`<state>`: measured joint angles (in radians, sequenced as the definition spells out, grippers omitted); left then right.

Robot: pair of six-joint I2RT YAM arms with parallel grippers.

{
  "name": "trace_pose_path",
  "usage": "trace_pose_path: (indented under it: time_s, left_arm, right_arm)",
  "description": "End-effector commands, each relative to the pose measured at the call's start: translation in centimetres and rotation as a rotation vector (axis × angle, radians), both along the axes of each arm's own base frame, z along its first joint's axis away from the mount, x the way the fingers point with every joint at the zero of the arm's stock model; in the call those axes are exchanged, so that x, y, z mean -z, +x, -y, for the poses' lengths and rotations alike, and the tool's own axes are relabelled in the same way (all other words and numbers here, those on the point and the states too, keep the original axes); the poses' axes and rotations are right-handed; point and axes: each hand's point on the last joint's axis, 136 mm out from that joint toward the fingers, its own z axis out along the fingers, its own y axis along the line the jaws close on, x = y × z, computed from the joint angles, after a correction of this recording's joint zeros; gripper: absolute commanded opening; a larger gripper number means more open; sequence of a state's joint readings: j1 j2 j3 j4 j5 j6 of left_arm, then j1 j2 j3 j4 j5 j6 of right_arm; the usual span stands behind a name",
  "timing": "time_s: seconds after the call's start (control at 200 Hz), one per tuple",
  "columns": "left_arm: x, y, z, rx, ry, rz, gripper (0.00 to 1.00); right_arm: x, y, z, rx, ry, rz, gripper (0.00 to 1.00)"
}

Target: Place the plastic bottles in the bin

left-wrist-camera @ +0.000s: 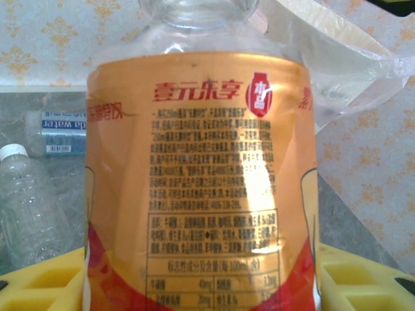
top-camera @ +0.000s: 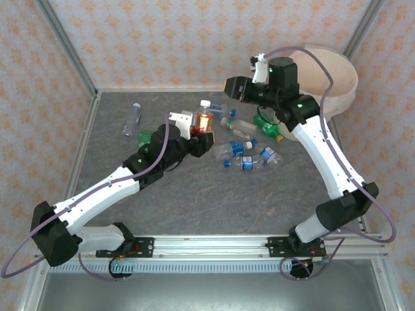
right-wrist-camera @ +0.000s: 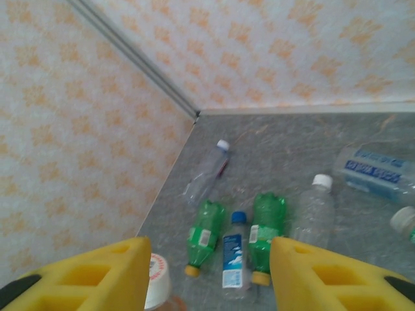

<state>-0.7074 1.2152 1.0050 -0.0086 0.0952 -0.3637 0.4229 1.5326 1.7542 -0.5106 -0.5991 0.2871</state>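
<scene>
The orange-labelled clear plastic bottle wears a glossy printed film label that catches bright highlights, below a smooth, transparent shoulder. The grey mottled desk looks matt and stone-like. The green plastic bottles are translucent and ribbed, with paper-like labels. The yellow fingers of the right hand are matt moulded plastic with square recesses. The round cream-white plastic bin is smooth with a dull sheen. The patterned wall panels look matt. The silvery rail along the near edge is bare metal.

The plastic bottles lie mid-table; the bin stands far right.
</scene>
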Motion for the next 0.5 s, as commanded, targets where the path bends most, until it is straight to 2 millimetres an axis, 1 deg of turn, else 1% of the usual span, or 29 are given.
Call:
trace_pose_path:
  time_s: [0.0,0.065,0.215,0.315,0.4,0.496]
  left_arm:
    - [-2.2,0.4,0.7,0.003,0.005,0.070,0.57]
    - [-2.3,0.3,1.0,0.007,0.013,0.076,0.57]
    - [-2.9,0.2,1.0,0.005,0.015,0.091,0.57]
    - [-3.0,0.1,0.9,0.002,0.018,0.094,0.57]
    - [-3.1,0.0,0.9,0.002,0.015,0.099,0.57]
    - [-3.1,0.0,1.0,0.006,0.014,0.097,0.57]
  right_arm:
    - [-0.9,-1.6,-2.6,-0.105,0.003,0.011,0.53]
    - [-0.5,-1.9,-3.7,-0.132,-0.015,0.003,0.53]
    - [0.6,-2.1,-5.1,-0.163,-0.038,-0.017,0.54]
    - [1.2,-2.2,-5.6,-0.187,-0.041,-0.034,0.54]
    - [2.3,-2.4,-5.9,-0.205,-0.060,-0.060,0.54]
    - [3.2,-2.6,-6.0,-0.222,-0.075,-0.088,0.48]
